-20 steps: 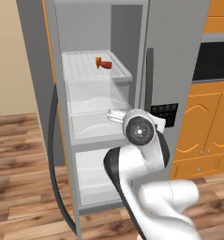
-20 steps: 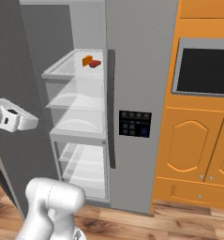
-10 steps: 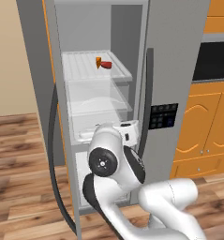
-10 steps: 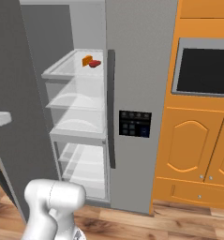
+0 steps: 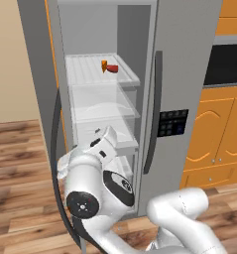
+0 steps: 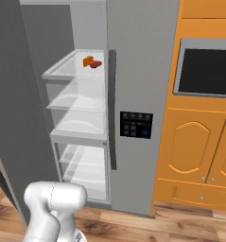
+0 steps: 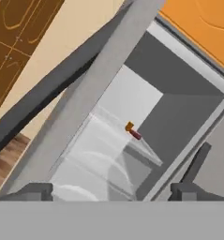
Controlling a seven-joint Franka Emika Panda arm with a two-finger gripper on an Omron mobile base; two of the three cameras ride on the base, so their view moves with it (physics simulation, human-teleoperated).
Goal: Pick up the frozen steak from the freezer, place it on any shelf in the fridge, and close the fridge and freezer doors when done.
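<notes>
steak: the small glossy red rounded frozen steak (image 5: 112, 68) sits on the top grey shelf (image 5: 85, 74) of the open compartment, toward the right side

neighbour: a little orange wedge-shaped item (image 5: 104, 65) is right beside it, touching or nearly, can't tell which

steak vs me: in my hand view it's a tiny red bit (image 7: 136, 135) way up and ahead of my fingertips (image 7: 36, 191), well apart, nothing between the tips

my gripper: my white two-finger gripper (image 5: 101, 143) hangs low in front of the compartment, down around the lower shelves, jaws spread wide apart and holding nothing

compartment: tall grey freezer (image 6: 62, 56), its flat grey door (image 5: 38, 74) with the long dark curved handle (image 5: 56, 149) swung out on the left

next door: the other tall grey door (image 6: 138, 71) is closed, with a dark control panel (image 6: 135, 125)
</notes>
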